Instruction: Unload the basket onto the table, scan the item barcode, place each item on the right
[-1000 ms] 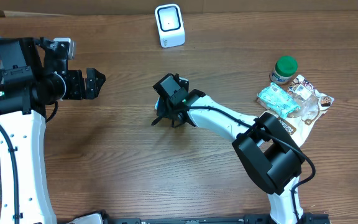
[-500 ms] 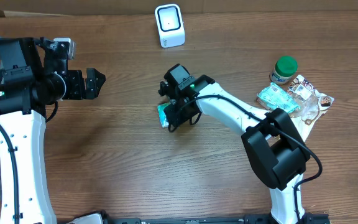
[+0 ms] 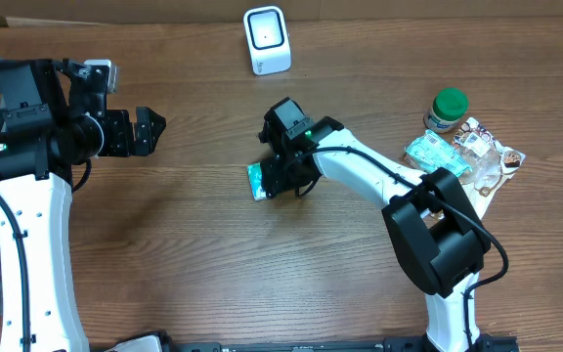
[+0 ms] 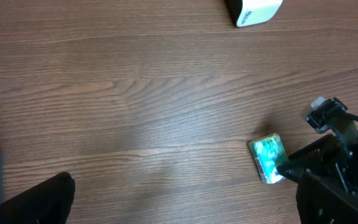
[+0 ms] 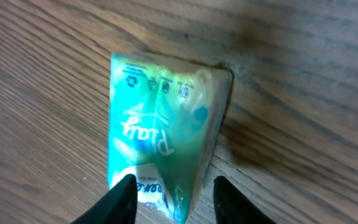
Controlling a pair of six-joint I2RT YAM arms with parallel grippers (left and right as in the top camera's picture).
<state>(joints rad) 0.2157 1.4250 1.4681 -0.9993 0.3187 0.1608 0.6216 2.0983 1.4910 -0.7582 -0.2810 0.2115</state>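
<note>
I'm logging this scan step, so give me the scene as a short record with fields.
item: green plastic tissue pack, lying on brown wooden table
right tool: fingers straddle the pack's end; grip unclear
left tool: open, empty, away from pack
scanner: white boxy barcode scanner, at table's far edge, apart from pack

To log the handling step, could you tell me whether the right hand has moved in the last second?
Yes. The right hand has shifted right, uncovering part of the green packet.
</note>
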